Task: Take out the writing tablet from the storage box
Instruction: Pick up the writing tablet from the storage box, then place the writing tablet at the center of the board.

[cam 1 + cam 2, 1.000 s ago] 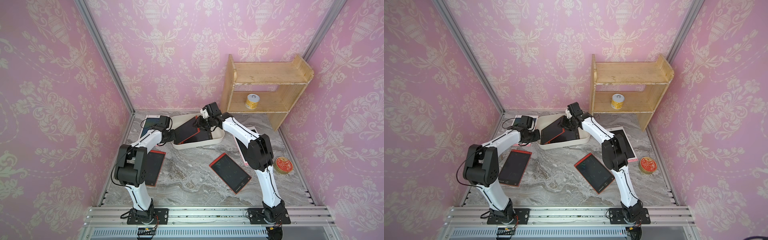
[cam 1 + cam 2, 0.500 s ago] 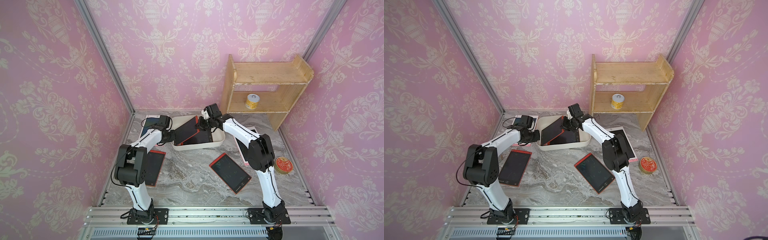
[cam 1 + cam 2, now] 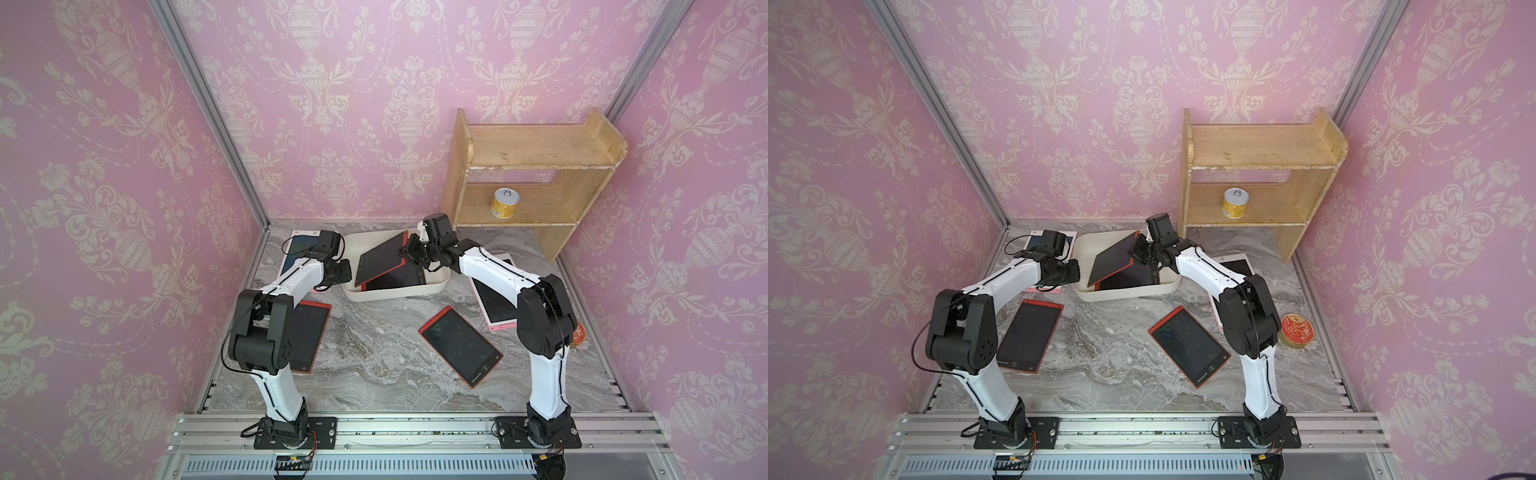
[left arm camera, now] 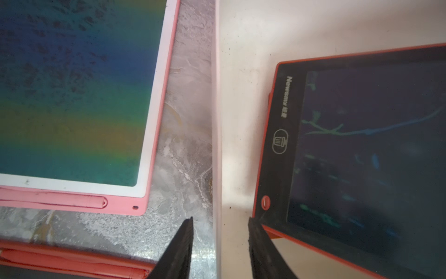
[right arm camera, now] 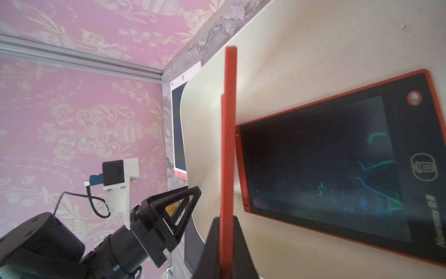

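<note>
Right gripper (image 5: 226, 219) fingers (image 5: 212, 244) clamped on writing tablet (image 5: 228, 135). The tablet is seen edge-on, red rim running straight out past the fingertips. Off one finger: second tablet (image 5: 325, 169), red frame, dark screen with green/blue scribbles, flat on storage box (image 5: 289, 48) floor. Off the other finger: box wall, left gripper (image 5: 193, 193) just outside it, pink-white tablet (image 5: 179, 125) on marble table (image 5: 205, 33) farther out. Pink wallpaper (image 5: 84, 120) behind.

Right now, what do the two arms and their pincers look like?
Left arm and right arm: white shells, black joints, black base plates; a thin black cable loops off the left. Left pincer and right pincer: black tapered fingers.
</note>
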Motion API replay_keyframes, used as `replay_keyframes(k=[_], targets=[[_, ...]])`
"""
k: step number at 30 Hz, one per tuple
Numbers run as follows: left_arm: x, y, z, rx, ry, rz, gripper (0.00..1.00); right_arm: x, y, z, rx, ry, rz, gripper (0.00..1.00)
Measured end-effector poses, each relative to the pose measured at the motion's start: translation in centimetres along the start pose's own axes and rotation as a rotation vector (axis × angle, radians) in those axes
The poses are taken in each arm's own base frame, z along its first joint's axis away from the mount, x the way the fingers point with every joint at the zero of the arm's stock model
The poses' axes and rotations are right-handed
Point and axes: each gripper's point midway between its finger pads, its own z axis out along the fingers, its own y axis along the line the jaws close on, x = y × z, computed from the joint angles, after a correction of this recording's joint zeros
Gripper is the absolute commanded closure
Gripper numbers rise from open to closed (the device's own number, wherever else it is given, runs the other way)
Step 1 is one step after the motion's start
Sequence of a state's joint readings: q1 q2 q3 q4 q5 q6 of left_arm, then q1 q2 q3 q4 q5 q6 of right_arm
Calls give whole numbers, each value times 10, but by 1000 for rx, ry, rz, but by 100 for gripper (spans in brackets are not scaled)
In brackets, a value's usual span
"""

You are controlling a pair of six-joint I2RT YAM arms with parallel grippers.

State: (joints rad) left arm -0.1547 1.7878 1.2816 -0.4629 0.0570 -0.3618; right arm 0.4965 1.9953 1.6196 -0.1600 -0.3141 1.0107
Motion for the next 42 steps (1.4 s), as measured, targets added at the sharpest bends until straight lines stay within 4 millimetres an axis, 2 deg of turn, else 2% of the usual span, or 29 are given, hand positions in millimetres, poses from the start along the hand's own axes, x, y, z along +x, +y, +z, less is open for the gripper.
replay_keyframes(k=[4, 9, 15, 21, 28, 36, 42], targets=[[-15, -4, -18, 8, -54, -5, 43, -5, 4, -20, -23, -72, 49, 100], [-28, -9, -46, 30, -120, -16, 31, -1, 8, -46, -45, -149, 105, 100], [-35, -12, -68, 47, -163, -18, 11, 24, 19, -74, -68, -211, 157, 100], [-34, -12, -80, 50, -166, -19, 1, 58, 22, -102, -74, -268, 198, 100], [-33, -13, -94, 58, -172, -18, 1, 104, 15, -122, -53, -314, 244, 100], [-34, -17, -103, 79, -170, -13, 1, 149, -4, -125, -10, -348, 302, 100], [-31, -17, -103, 83, -158, -12, 1, 178, 3, -130, -34, -365, 337, 100]])
